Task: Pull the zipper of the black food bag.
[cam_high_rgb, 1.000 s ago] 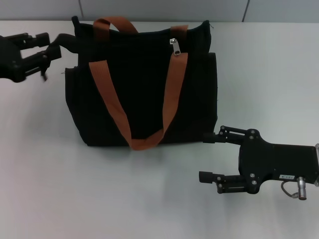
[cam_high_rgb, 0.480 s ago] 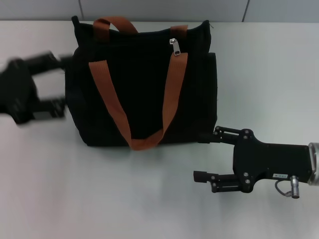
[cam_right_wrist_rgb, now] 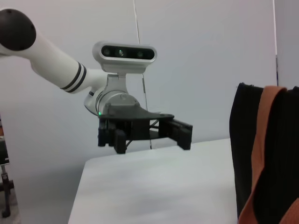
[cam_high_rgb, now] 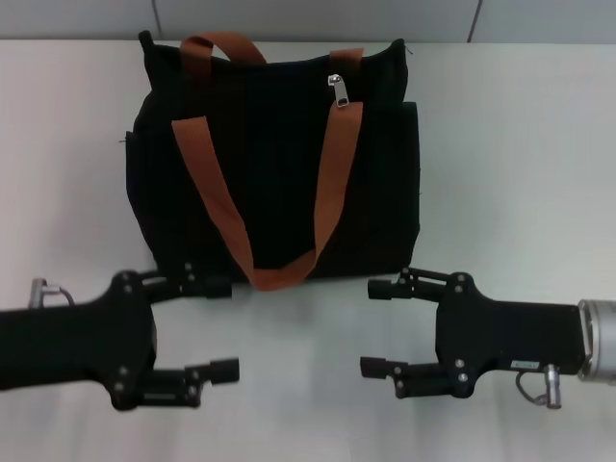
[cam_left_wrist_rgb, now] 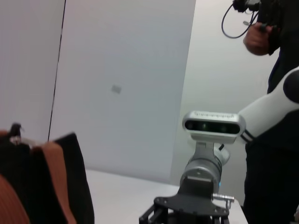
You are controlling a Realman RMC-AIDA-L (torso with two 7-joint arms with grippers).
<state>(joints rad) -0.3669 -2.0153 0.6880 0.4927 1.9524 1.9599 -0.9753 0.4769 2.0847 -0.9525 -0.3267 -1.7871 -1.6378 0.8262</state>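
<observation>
Our left gripper (cam_high_rgb: pixel 221 328) and right gripper (cam_high_rgb: pixel 377 326) hang spread and empty, near the bag's (cam_high_rgb: pixel 274 154) front edge. The zipper (cam_high_rgb: pixel 337 90) sits far up on its top. If we grab the limp strap (cam_high_rgb: pixel 332 173) instead, we'd likely drag the whole bag.

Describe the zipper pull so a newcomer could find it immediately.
Start at the black food bag, the big boxy tote on the table. Along its top edge, beside the right rust-brown handle, hangs the zipper: the only small silver metal piece on the bag.
</observation>
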